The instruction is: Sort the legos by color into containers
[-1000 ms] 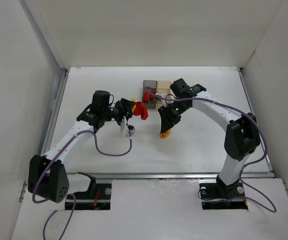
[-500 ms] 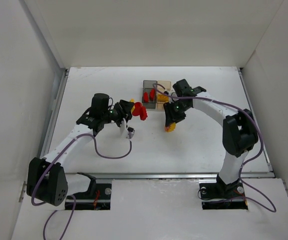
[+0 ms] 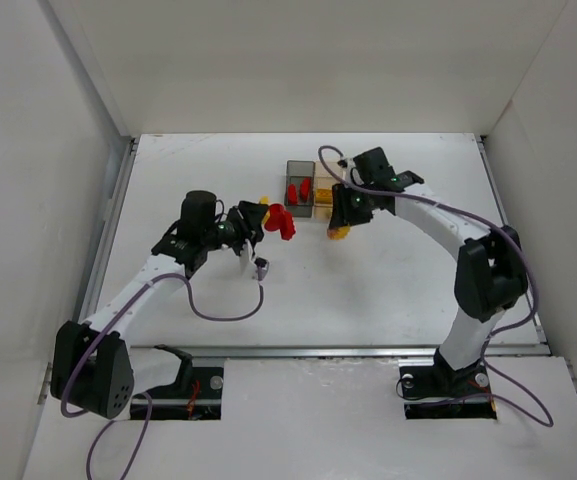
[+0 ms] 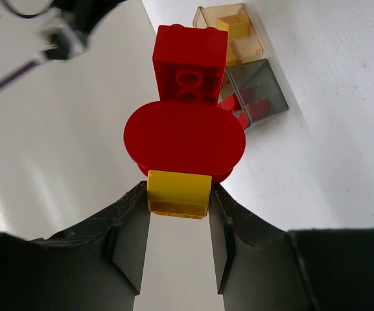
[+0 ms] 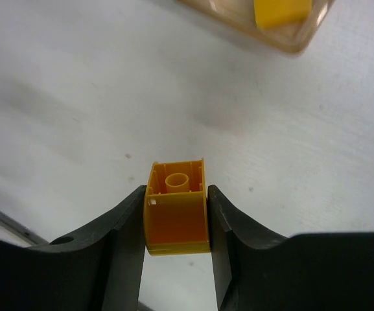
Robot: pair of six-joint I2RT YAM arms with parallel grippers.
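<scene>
Yellow hollow plastic brick (image 5: 175,207) is pinched between the right jaws near the pale amber translucent bin (image 5: 235,19), likely bound for it, while the left jaws clamp a joined red-and-yellow brick stack (image 4: 184,139) farther back

Robotics lab test cell: boxed in by plain white panels (image 3: 38,200), white tabletop (image 3: 398,290), purple cabling (image 3: 226,318) looping off bench-bolted robot arms (image 3: 133,285).

Red bricks (image 4: 257,109) in grey bin (image 4: 275,83), yellow brick (image 4: 234,26) in amber bin (image 4: 255,46)
</scene>
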